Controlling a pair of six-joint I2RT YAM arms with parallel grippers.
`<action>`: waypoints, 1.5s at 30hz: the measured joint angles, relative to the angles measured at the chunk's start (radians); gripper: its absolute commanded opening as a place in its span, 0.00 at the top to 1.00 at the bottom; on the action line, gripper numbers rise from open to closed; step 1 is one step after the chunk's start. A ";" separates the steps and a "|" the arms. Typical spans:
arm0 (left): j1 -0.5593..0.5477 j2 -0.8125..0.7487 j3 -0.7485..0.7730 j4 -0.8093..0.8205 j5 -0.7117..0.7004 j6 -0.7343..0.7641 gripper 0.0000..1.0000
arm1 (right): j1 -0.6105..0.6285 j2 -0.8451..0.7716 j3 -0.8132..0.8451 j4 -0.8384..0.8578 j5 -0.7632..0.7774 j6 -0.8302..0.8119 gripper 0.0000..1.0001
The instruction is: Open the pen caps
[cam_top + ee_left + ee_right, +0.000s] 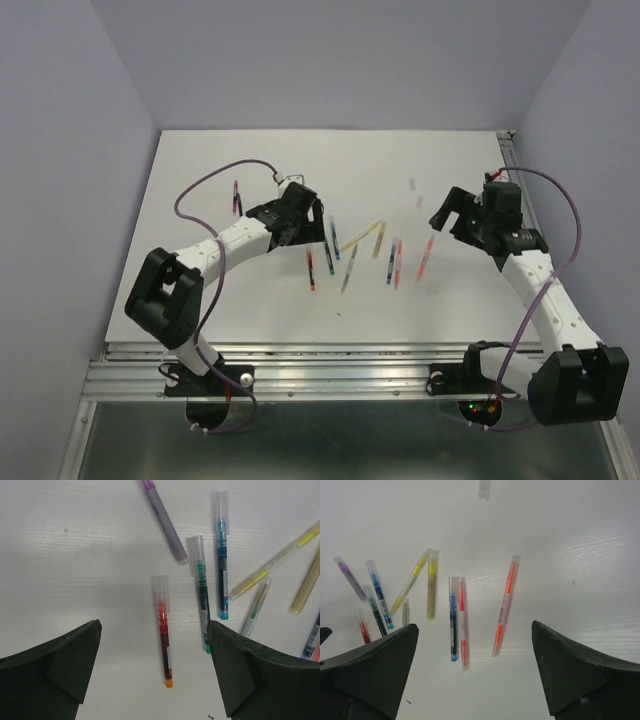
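L gripper (154, 630), R gripper (474, 627): spread wide, holding nothing. Below L gripper: red pen (165, 645), capped. Just right of red pen: green pen (202, 595), blue pen (222, 570), pen caps (196, 547) on too. Loose caps (484, 489) well right of red pen; prob. two opened, most pending.

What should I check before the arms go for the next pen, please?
1. Left gripper open and empty: ok.
2. Right gripper open and empty: ok.
3. Red pen lies in line with the left gripper, its cap on: ok.
4. Red pen lies apart from the green pen: ok.
5. Blue pen separated from the pink pen: not ok, they lie tight side by side.
6. Orange pen capped: ok.
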 measured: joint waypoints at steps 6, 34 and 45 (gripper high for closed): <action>-0.029 0.183 0.052 -0.015 -0.019 -0.021 0.11 | 0.000 -0.051 -0.047 -0.015 -0.031 0.000 0.00; -0.063 0.346 0.137 -0.013 -0.080 -0.040 1.00 | 0.000 -0.097 -0.145 0.006 -0.220 -0.005 0.00; -0.064 0.152 -0.023 -0.049 -0.099 -0.160 1.00 | 0.364 -0.208 -0.318 0.117 -0.377 0.124 0.00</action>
